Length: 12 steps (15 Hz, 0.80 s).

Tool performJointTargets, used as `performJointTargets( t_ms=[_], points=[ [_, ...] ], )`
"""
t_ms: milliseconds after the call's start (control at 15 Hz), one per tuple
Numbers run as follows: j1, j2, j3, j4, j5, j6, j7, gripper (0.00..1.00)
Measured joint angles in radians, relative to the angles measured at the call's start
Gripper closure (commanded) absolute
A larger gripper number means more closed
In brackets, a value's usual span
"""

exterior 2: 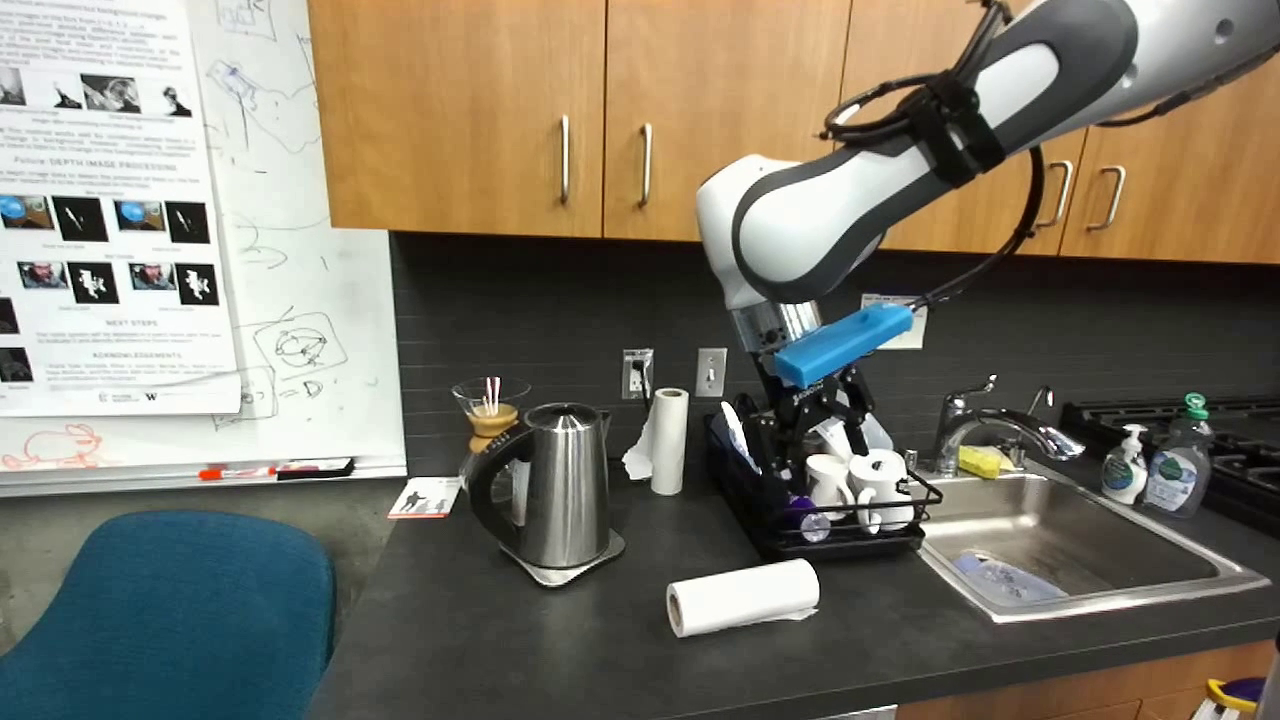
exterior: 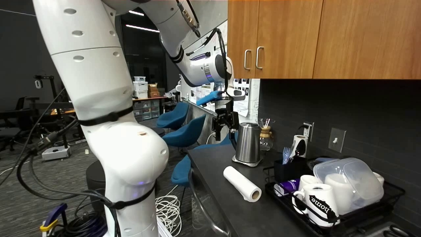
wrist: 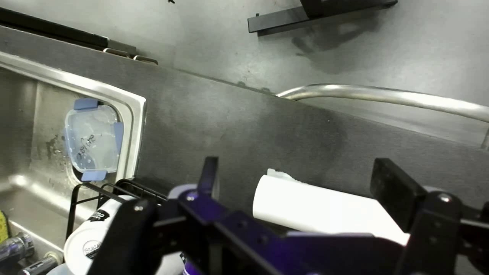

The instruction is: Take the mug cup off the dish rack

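The mug cup is white with black lettering and a handle, standing upside down at the front of the dish rack. The wrist view shows the base of the mug cup at lower left, partly hidden by my finger, with the rack's black wires around it. My gripper is open, its two fingers wide apart and nothing held. Through the gap a paper towel roll shows on the counter below. In an exterior view the gripper hangs high above the counter, apart from the mug cup.
A plain white cup, a purple can and a clear plastic container crowd the rack. The paper towel roll lies in front. A steel kettle stands aside; a sink adjoins the rack. Cabinets hang above.
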Motion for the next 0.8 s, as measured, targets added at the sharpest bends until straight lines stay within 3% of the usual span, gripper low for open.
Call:
performJointTargets(
  t_ms=[400, 800],
  points=[
    [0.005, 0.016, 0.005, 0.012, 0.006, 0.011, 0.007, 0.0],
    [0.025, 0.162, 0.022, 0.116, 0.004, 0.084, 0.104, 0.0]
  ],
)
